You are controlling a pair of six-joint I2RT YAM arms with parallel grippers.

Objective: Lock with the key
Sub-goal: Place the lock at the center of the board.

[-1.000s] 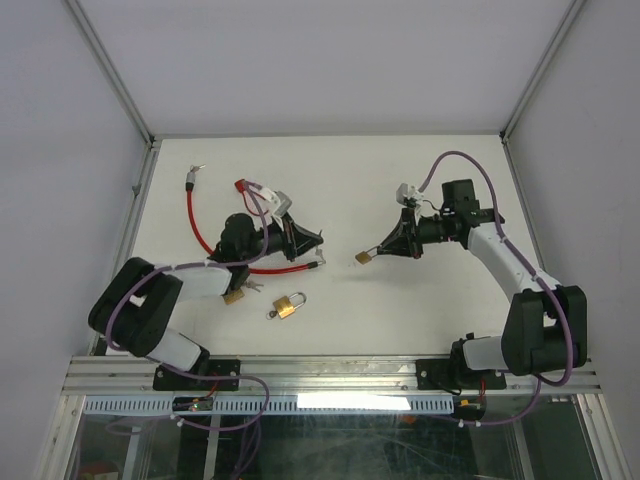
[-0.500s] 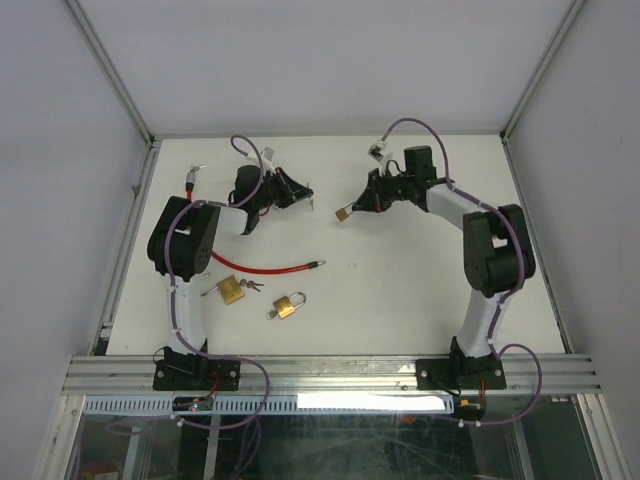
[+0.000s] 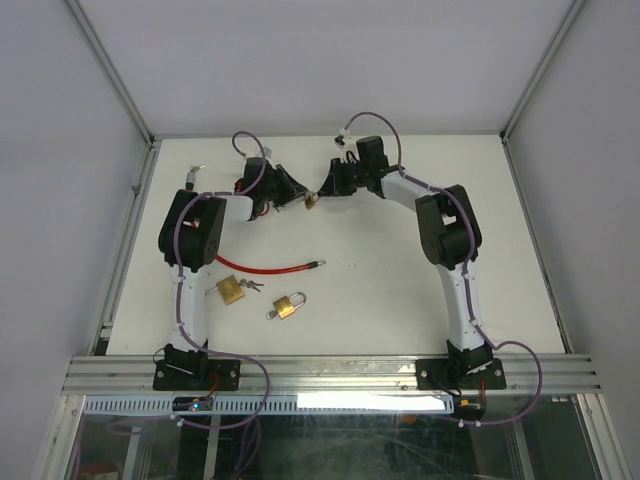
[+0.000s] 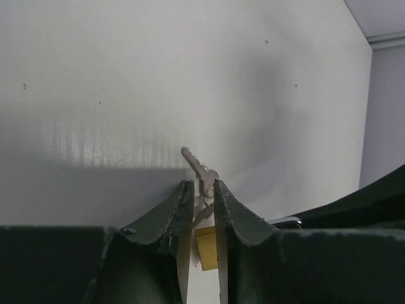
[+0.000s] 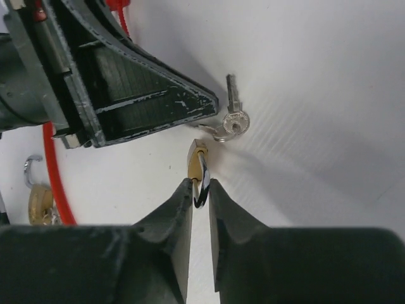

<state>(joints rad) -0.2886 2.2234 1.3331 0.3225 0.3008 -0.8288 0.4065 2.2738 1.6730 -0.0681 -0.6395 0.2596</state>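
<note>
Saw small, stiff, slippery padlock [image 5: 197, 161] with shackle [image 5: 202, 180] between fingers of right gripper [image 5: 200, 185], light key [image 5: 232, 107] just past tips of left gripper [image 4: 202, 185]; could not tell clamped from released; judged flat faces best for pinching.

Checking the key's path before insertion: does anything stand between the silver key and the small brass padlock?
Nothing visible does. The silver key at the left pincer sits right beside the small brass padlock in the right pincer; only its metal ring lies between.

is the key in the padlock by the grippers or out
Out. Right wrist view: the key shows its whole blade, pointing away from the padlock at the right gripper.
</note>
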